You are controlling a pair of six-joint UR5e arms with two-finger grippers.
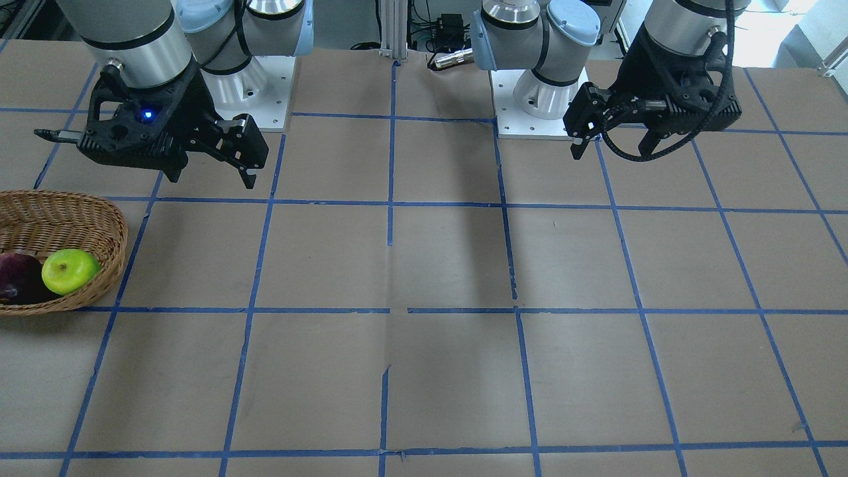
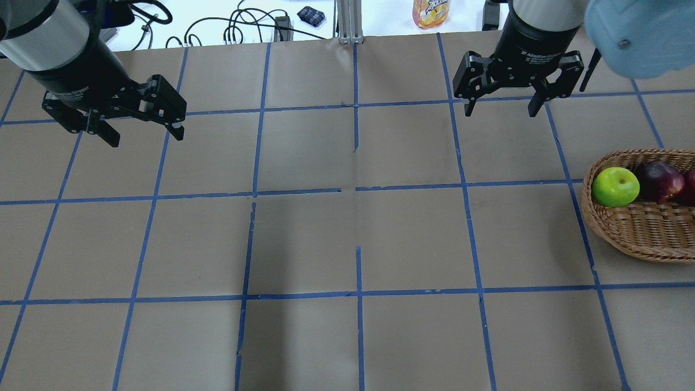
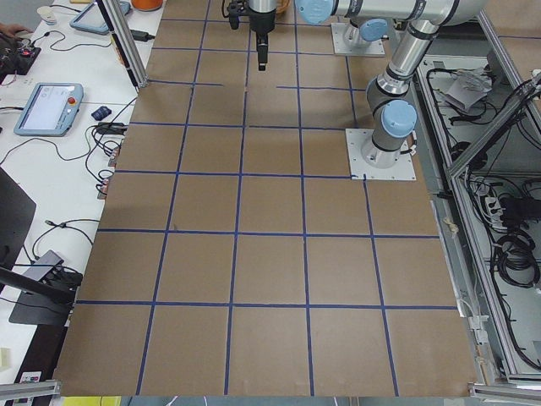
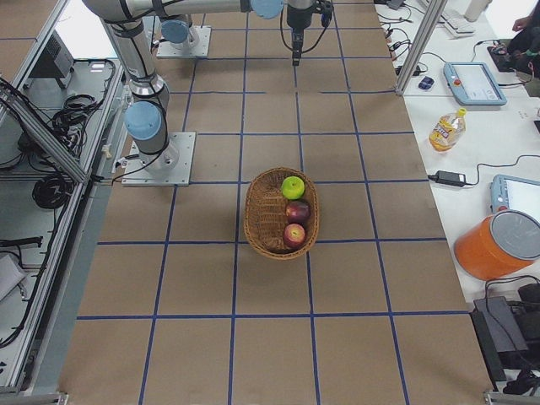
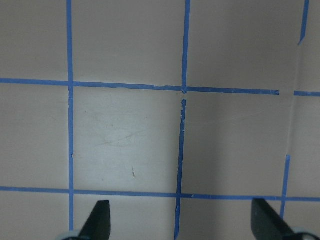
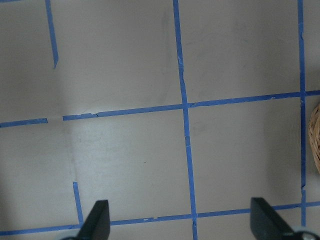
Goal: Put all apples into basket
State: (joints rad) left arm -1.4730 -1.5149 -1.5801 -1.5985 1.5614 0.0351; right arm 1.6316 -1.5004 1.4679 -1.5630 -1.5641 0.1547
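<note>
Left tool (image 2: 146, 137), right tool (image 2: 501, 113) wide open, empty; red apple (image 4: 294, 235) clear only side-on.

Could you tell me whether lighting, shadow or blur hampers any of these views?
Overhead exterior: the bench beyond the table is blown out white, and the blue arm joint at top right is blurred. Exterior front-facing: a broad soft shadow crosses the table's middle, and the frame edge cuts the basket. Both wrist views: slightly soft, without glare.
</note>
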